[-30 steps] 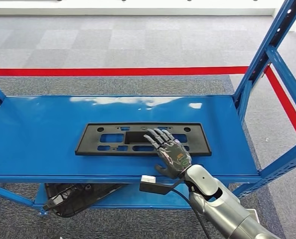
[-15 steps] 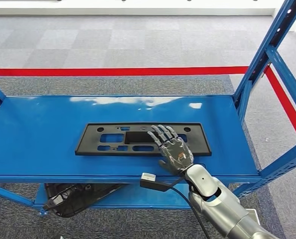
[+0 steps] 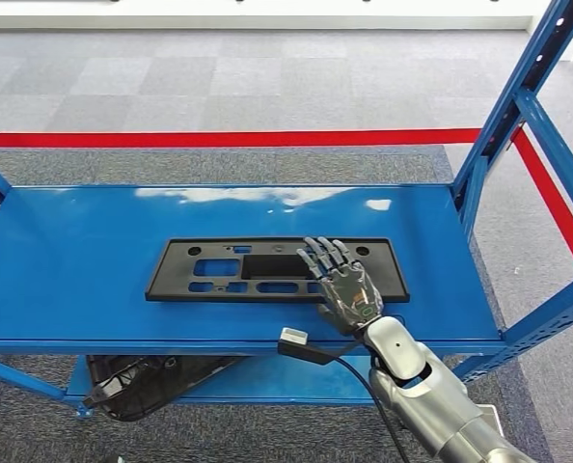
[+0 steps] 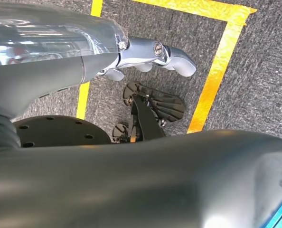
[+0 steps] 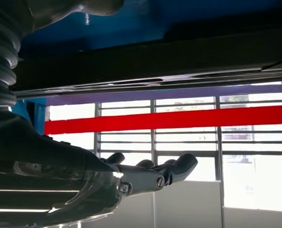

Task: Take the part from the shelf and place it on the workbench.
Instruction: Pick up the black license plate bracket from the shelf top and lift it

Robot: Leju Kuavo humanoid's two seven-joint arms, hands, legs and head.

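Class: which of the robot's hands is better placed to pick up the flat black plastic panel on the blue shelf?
The right hand: it is spread above the flat black plastic panel, while the left hand hangs over the floor.

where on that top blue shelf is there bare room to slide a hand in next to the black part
Bare blue shelf lies left of the flat black plastic panel, and a wide strip behind it toward the rear edge. Right of the panel there is a narrower patch before the upright post. The front right is crowded by the right hand.
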